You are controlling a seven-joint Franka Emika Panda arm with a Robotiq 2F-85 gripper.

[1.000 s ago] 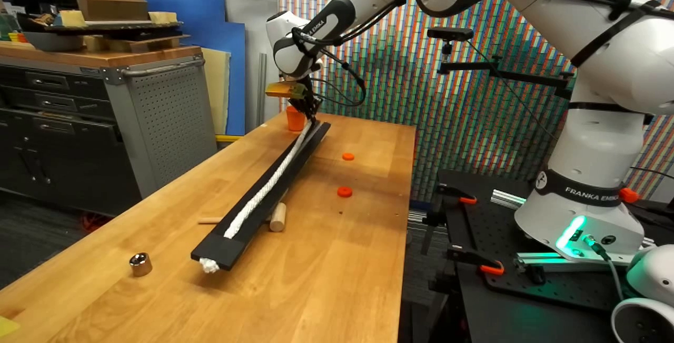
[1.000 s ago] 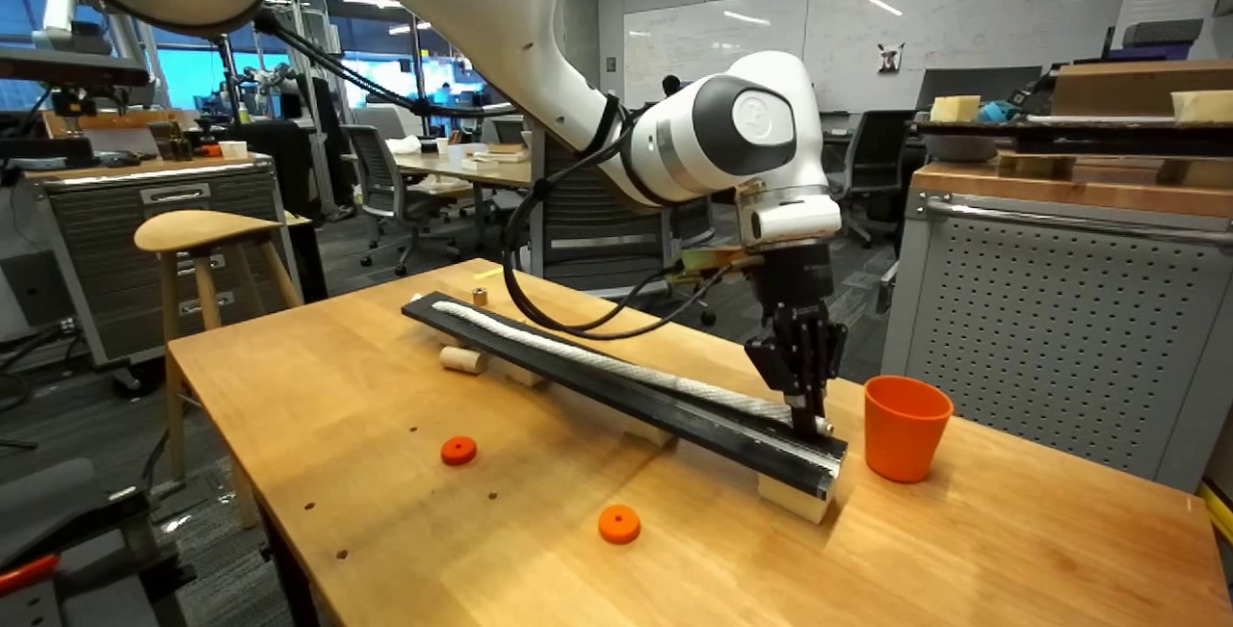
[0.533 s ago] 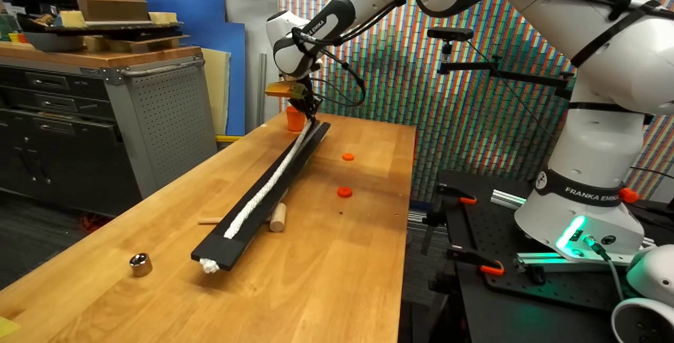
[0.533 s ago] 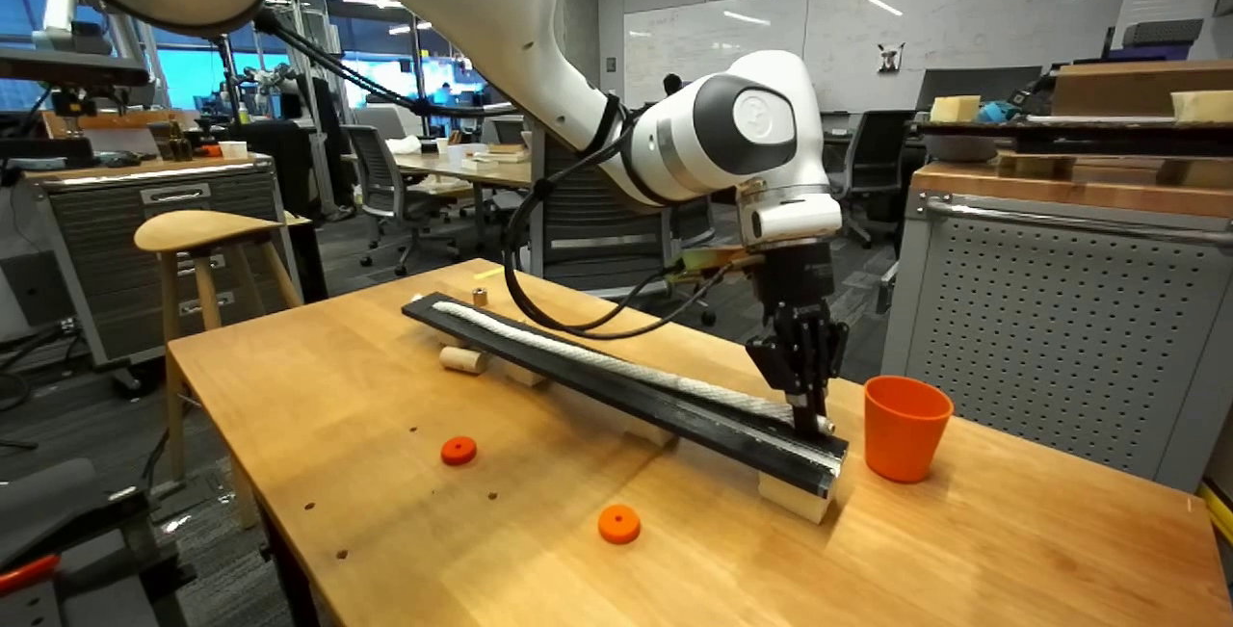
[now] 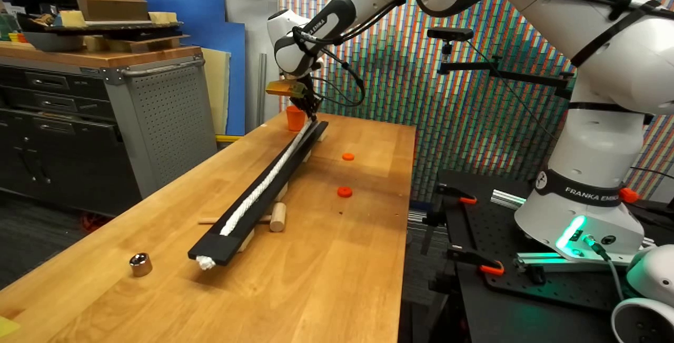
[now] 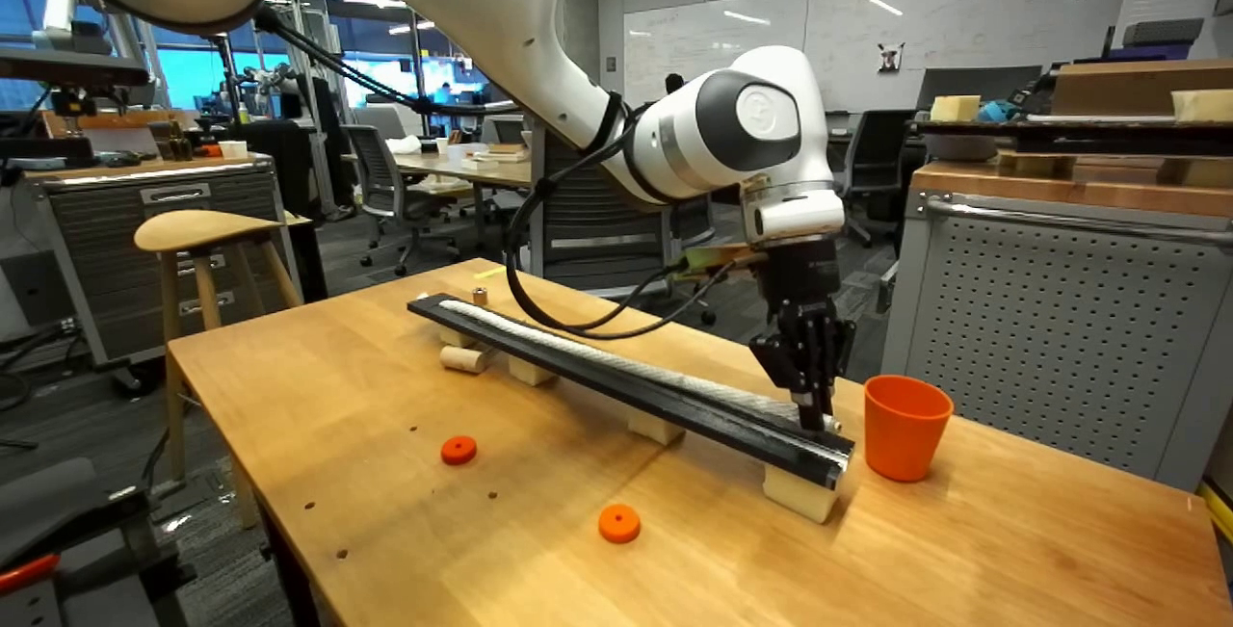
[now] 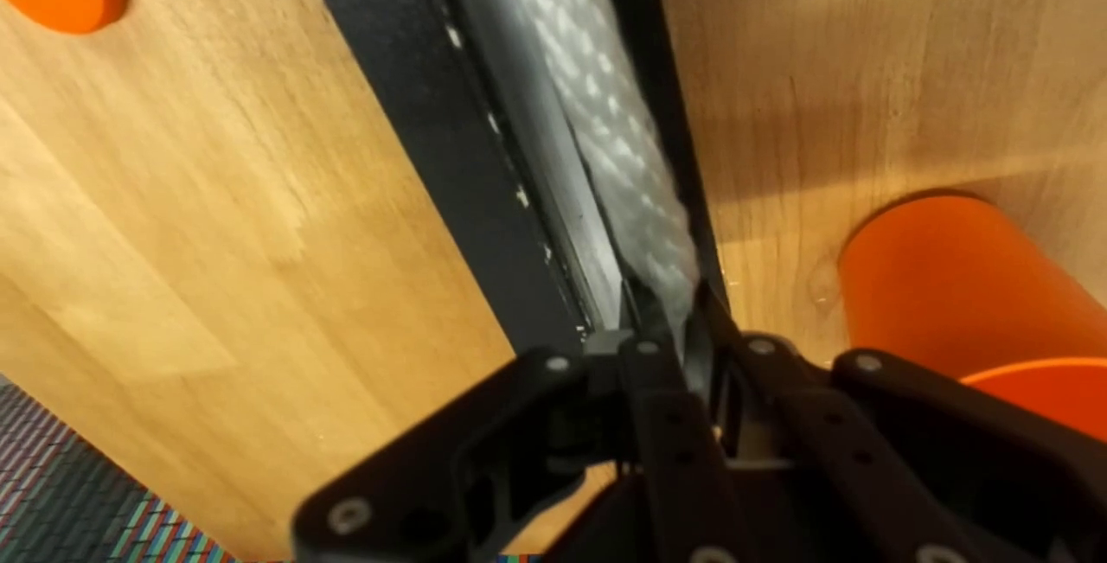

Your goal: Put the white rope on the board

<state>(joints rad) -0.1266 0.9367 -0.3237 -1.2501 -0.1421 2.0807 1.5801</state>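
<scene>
The white rope (image 5: 257, 194) lies lengthwise along the top of the black board (image 5: 216, 246). Both also show in an exterior view, rope (image 6: 674, 380) and board (image 6: 616, 399). A white knotted tuft (image 5: 206, 263) sticks out under the board's near end. My gripper (image 6: 817, 412) points down at the board's far end, shut on the rope's end. In the wrist view the rope (image 7: 597, 87) runs between the fingertips (image 7: 666, 308), over a pale groove in the board (image 7: 458, 174). The very tip of the rope is partly hidden by the fingers.
Several wooden blocks (image 6: 800, 495) hold the board off the table. An orange cup (image 6: 905, 430) stands beside the gripper. A wooden mallet (image 5: 278, 217) lies under the board. Two orange discs (image 6: 459, 451) (image 6: 619, 524) and a metal ring (image 5: 140, 264) lie on the table.
In the last half second the board has shifted slightly together with the gripper and rope, and more of the blocks shows beneath it. My gripper has moved slightly and stays shut.
</scene>
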